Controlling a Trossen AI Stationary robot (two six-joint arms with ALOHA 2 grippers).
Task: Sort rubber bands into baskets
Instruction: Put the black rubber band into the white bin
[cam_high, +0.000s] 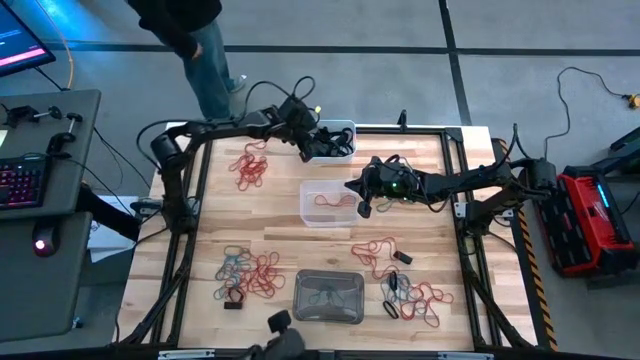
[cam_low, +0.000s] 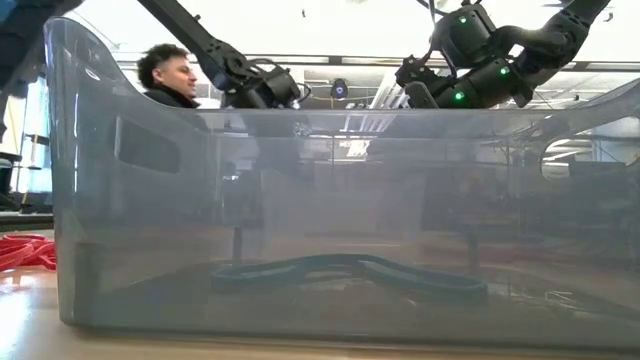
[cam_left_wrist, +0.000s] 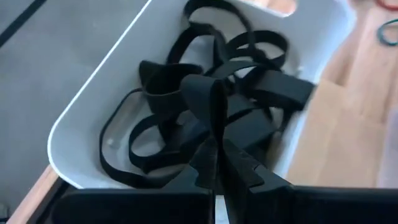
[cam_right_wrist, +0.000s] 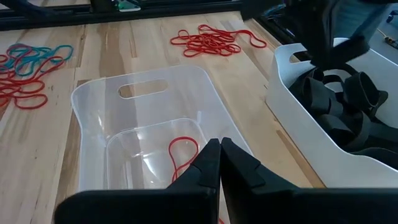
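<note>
My left gripper (cam_left_wrist: 214, 146) hangs over the white basket (cam_high: 345, 128) at the table's far middle, shut on a black rubber band (cam_left_wrist: 202, 99). Several more black bands (cam_left_wrist: 249, 74) lie inside that basket. My right gripper (cam_right_wrist: 219, 146) is shut above the right end of the clear basket (cam_high: 310, 215), where one red band (cam_right_wrist: 183, 152) lies on the bottom. The grey basket (cam_high: 300, 300) stands at the near edge with a teal band (cam_low: 340, 270) on its floor. My left gripper pinches a fold of the black band (cam_left_wrist: 208, 124) between its two fingertips, coming slanting down from above. The band bunches up beyond the tips, over the pile in the white basket; whether it touches that pile I cannot tell. My right gripper's fingers cover the red band's right end from above, not touching it.
Loose bands lie on the wood: a red heap (cam_high: 250, 168) at far left, a red and teal heap (cam_high: 245, 275) at near left, red ones (cam_high: 378, 250) right of centre, a mixed heap (cam_high: 415, 298) at near right. A person (cam_high: 200, 40) stands beyond the far edge.
</note>
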